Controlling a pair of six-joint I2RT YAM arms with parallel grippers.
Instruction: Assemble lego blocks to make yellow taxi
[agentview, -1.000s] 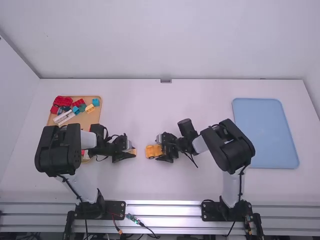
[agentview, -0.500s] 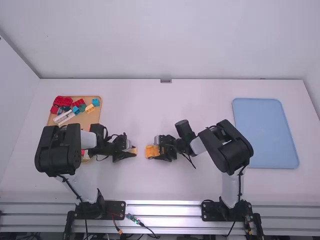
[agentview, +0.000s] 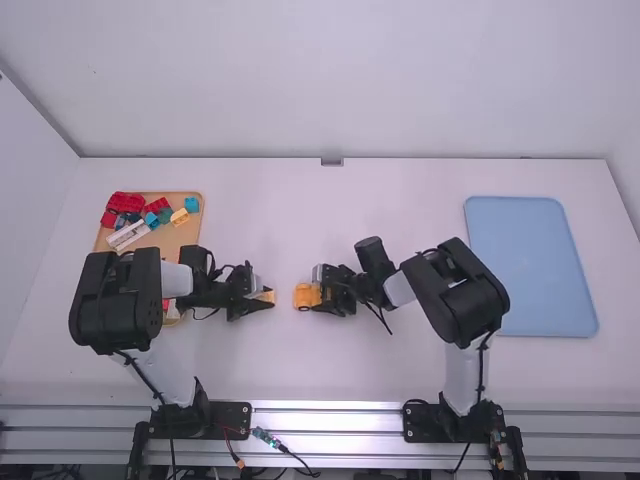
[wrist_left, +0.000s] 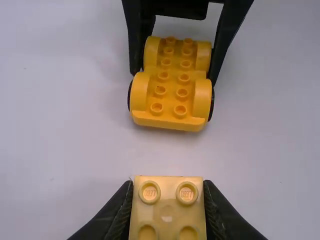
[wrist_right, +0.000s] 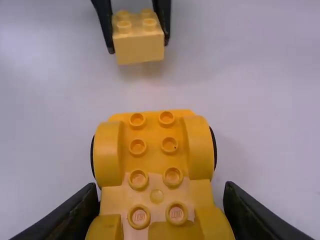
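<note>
Counts up to one yellow plastic wheeled base (wrist_right: 155, 127), one pale-yellow four-stud plastic block (wrist_right: 139, 47), one light-brown rectangular tray (agentview: 182, 238), one light-blue rectangular tray (agentview: 530, 265). Also includes one long white block (agentview: 128, 235) and several red plastic blocks (agentview: 125, 202), too crowded to tally.

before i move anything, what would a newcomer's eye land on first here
Probably the bright yellow car base near the table's middle, between the right gripper's fingers. Facing it is a small pale yellow block, held by the left gripper. After those, the big blue tray at the right and the red blocks on the tan tray at the left.
</note>
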